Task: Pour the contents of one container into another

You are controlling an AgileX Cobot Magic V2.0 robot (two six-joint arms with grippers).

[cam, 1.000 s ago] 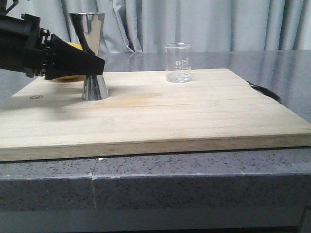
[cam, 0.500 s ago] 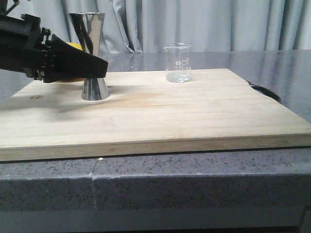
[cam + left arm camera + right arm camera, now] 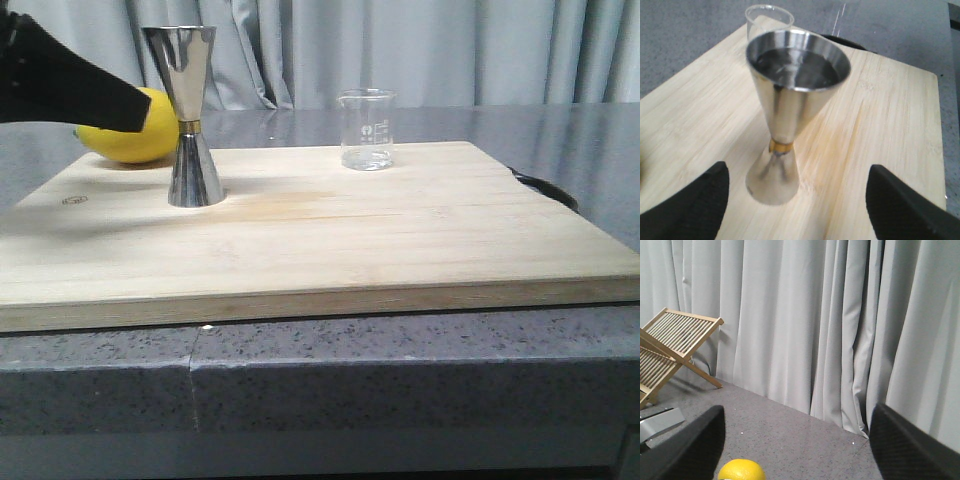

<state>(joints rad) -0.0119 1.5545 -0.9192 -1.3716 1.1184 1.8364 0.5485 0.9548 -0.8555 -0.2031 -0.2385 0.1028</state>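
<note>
The steel hourglass jigger (image 3: 191, 118) with its gold waist band stands upright on the left of the wooden board (image 3: 330, 240). The small clear glass beaker (image 3: 366, 130) stands upright at the board's back, to the right of the jigger. My left gripper (image 3: 130, 105) hovers to the left of the jigger, apart from it. In the left wrist view the left gripper (image 3: 799, 172) is open, the jigger (image 3: 787, 105) stands ahead between the spread fingers, untouched, and the beaker (image 3: 768, 16) peeks out behind it. My right gripper (image 3: 798, 410) is open and empty, out of the front view.
A yellow lemon (image 3: 128, 138) lies behind the jigger at the board's back left corner; the right wrist view also catches the lemon (image 3: 741, 470). A slatted wooden rack (image 3: 671, 347) stands by the grey curtain (image 3: 840, 325). The board rests on a grey stone counter (image 3: 320, 370).
My left gripper has drawn back to the left and upward, away from the jigger, uncovering its waist and the lemon. The jigger and beaker have stayed put.
</note>
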